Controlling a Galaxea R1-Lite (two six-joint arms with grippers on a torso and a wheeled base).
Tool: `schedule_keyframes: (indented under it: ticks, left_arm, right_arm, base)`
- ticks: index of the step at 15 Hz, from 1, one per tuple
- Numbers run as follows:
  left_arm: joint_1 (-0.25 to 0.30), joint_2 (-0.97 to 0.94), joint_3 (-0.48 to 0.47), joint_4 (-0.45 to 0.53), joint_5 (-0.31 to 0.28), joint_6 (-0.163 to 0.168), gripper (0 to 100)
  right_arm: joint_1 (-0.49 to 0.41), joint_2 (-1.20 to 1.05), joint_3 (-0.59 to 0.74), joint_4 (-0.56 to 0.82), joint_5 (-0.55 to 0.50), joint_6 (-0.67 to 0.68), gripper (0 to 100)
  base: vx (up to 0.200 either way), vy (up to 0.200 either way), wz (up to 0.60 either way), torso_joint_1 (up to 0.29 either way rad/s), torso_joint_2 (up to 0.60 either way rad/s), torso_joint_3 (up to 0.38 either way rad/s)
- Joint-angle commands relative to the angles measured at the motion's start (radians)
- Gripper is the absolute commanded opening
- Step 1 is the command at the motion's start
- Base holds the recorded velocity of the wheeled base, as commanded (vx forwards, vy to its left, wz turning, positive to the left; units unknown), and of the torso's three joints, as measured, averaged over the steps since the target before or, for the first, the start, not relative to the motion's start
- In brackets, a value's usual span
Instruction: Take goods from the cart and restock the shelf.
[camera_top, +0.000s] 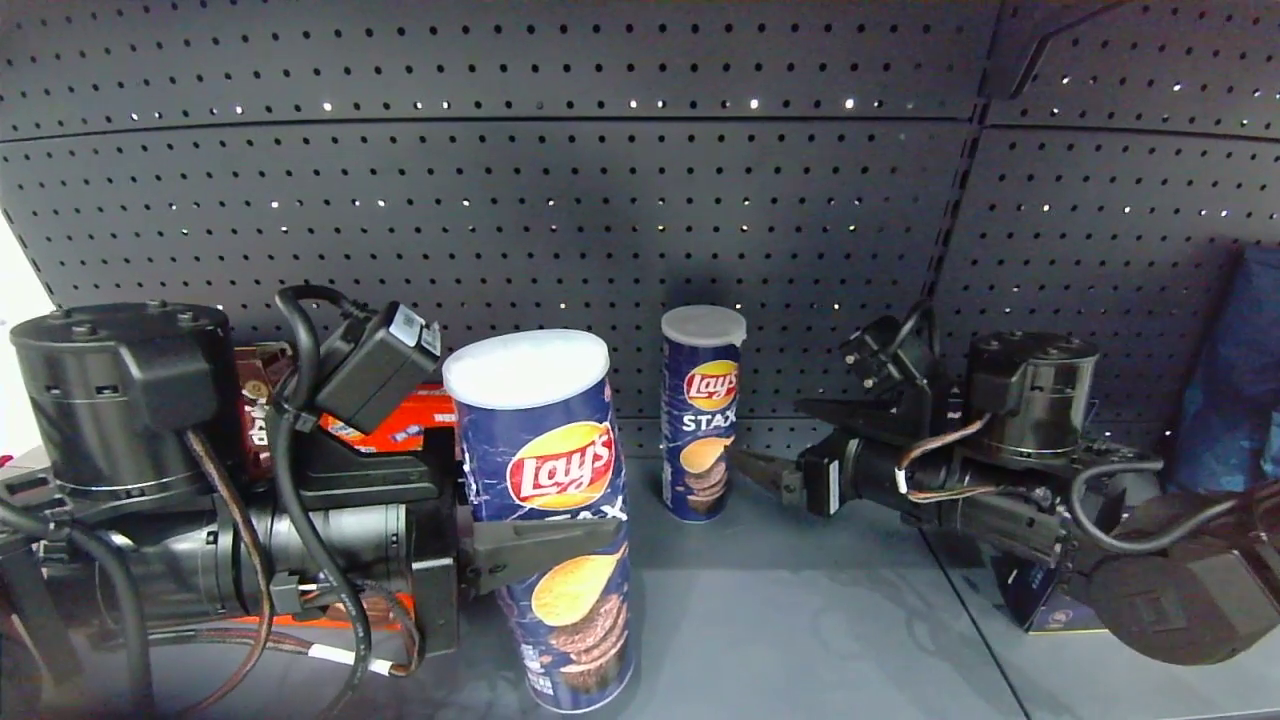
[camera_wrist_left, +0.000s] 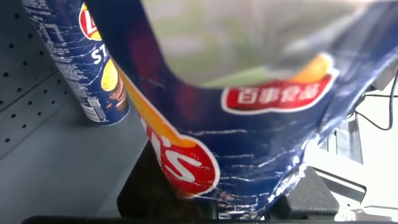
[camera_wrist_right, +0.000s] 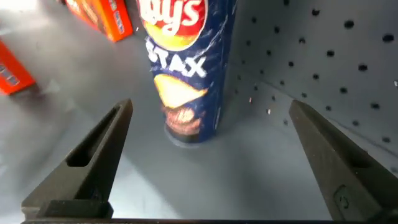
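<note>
A tall blue chips can (camera_top: 545, 450) with a white lid stands slightly tilted near the front of the grey shelf (camera_top: 800, 620), and my left gripper (camera_top: 560, 545) is shut on its middle. The left wrist view has that can (camera_wrist_left: 249, 93) close up. A second, matching can (camera_top: 702, 410) stands upright near the pegboard back wall; the same can (camera_wrist_left: 93, 68) shows beyond the held one. My right gripper (camera_top: 775, 445) hovers just right of the second can, open and holding nothing. In the right wrist view the second can (camera_wrist_right: 186, 68) stands a little beyond the spread fingers of the right gripper (camera_wrist_right: 205, 168).
Orange boxes (camera_top: 400, 420) and a brown packet (camera_top: 255, 400) sit behind my left arm; the orange boxes (camera_wrist_right: 99, 15) lie left of the back can. A blue bag (camera_top: 1235, 370) stands at the far right. A small dark box (camera_top: 1040, 600) lies under my right arm.
</note>
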Motion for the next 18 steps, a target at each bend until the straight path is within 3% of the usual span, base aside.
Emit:
schedule_keyframes:
  ticks: [1,18]
  left_arm:
    - [0.000,0.013,-0.005,-0.001,0.000,0.000,0]
    - [0.020,0.017,-0.011,0.000,-0.002,-0.003,0]
  right_arm:
    - [0.010,0.069,0.002,-0.041,0.001,-0.001,100]
    - [0.024,0.273,-0.153,-0.073,0.022,-0.001,100]
  base:
    - [0.000,0.000,0.00,0.000,0.00,0.000]
    - [0.000,0.000,0.00,0.000,0.00,0.000]
